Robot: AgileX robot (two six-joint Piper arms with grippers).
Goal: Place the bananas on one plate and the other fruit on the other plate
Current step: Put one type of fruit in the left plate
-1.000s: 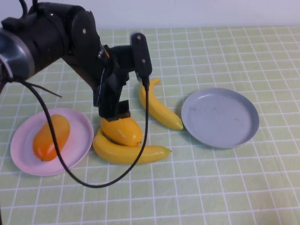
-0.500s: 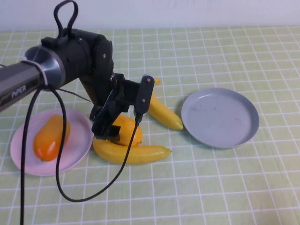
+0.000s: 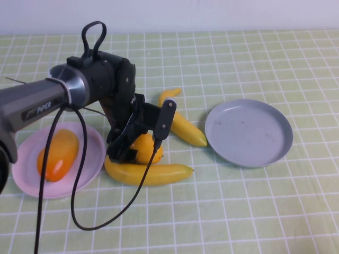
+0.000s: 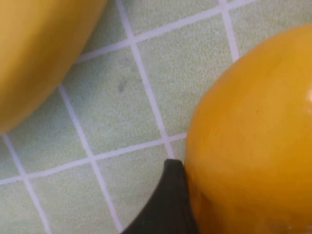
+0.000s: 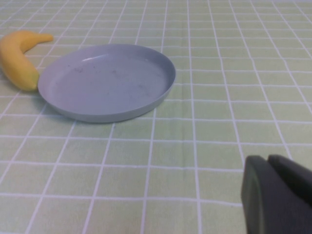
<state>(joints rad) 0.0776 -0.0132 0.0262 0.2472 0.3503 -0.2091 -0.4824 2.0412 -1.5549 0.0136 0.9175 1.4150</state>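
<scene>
One mango-like fruit lies on the pale pink plate at the left. The second one lies on the cloth between the two bananas; it also fills the left wrist view. My left gripper is down over this fruit, open, with its jaws either side and one finger against its skin. One banana lies just in front of it, and the other one also shows in the left wrist view. The other banana lies behind, pointing at the empty grey-blue plate. My right gripper is shut and empty, low over the cloth near that plate.
A green checked cloth covers the table. The left arm's black cable loops down over the cloth in front of the pink plate. The banana's end lies close to the grey-blue plate's rim.
My left arm has come down from above the loose fruit until the gripper straddles it. The fruits, bananas and plates have stayed in place.
</scene>
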